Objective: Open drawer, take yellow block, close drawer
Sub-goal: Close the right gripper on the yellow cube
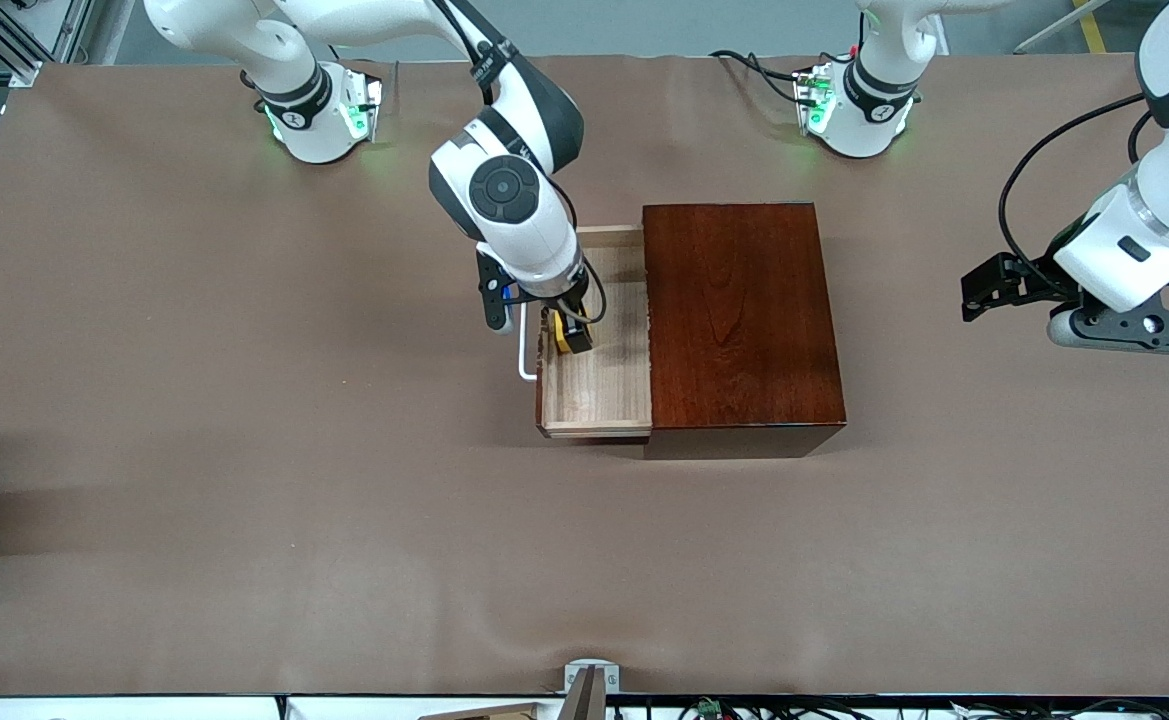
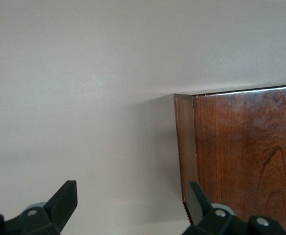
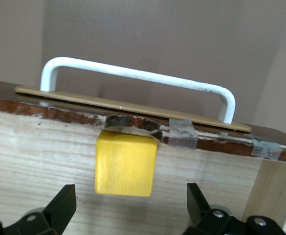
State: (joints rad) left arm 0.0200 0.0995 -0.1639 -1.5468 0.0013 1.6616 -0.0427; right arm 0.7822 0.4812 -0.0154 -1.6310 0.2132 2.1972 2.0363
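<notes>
The dark mahogany box [image 1: 744, 320] stands mid-table. Its drawer [image 1: 599, 385] is pulled out toward the right arm's end, with the white handle [image 1: 524, 352] on its front. The yellow block [image 1: 559, 333] lies on the drawer's wooden floor against the inside of the drawer front. My right gripper [image 1: 572, 335] is above the drawer, open, not touching the block. In the right wrist view the block [image 3: 125, 163] sits just ahead of the open gripper [image 3: 130, 208], below the handle [image 3: 138, 78]. My left gripper [image 1: 979, 290] waits open and empty over the table at the left arm's end.
In the left wrist view the open left gripper [image 2: 132, 203] hangs over the brown table cloth [image 2: 84, 98], with a corner of the box [image 2: 245, 156] beside one finger. Brown cloth [image 1: 244, 450] covers the table around the box.
</notes>
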